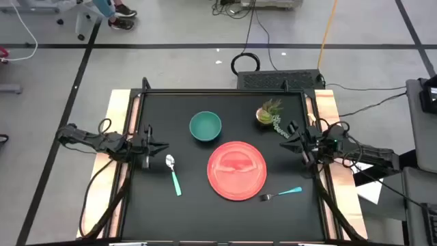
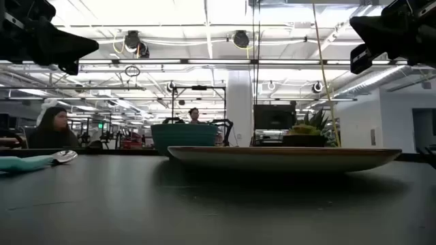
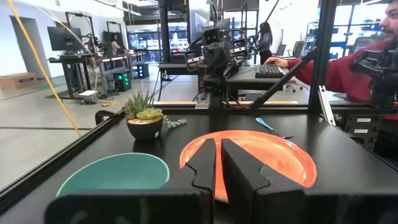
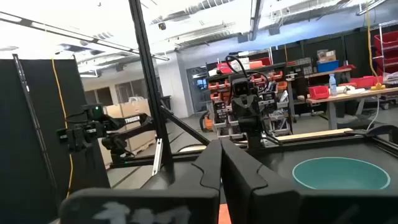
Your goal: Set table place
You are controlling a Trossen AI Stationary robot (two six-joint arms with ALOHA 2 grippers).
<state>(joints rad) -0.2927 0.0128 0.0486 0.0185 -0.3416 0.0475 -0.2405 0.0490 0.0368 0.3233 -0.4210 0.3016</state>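
- Spoon (image 1: 173,173) is what we judge the coming move turns on: it lies on the table (image 1: 205,219) just beside the left gripper (image 1: 162,146), a little nearer the table's near edge, its bowl end closest to the fingertips.
- Its long axis runs from the metal bowl near the gripper down toward the near edge, slightly slanted, roughly across the line in which the left gripper points; we would expect a wrist turn before any pinch.
- We see the left gripper's fingers nearly pressed together with only a slit between them, holding nothing, hovering above the table's left side.
- The fork (image 1: 281,193) lies on the other side, beside the plate (image 1: 237,170) toward its near right, handle pointing to the right edge; it sits nearer the right gripper (image 1: 290,141) than the left.
- We see the right gripper's fingers clenched shut and empty, raised near the plant (image 1: 270,114) at the right edge.
- The bowl (image 1: 205,126) stands just beyond the plate, apart from it, toward the far left of it.
- So we judge the left arm the nearer one for the spoon, the right for the fork.
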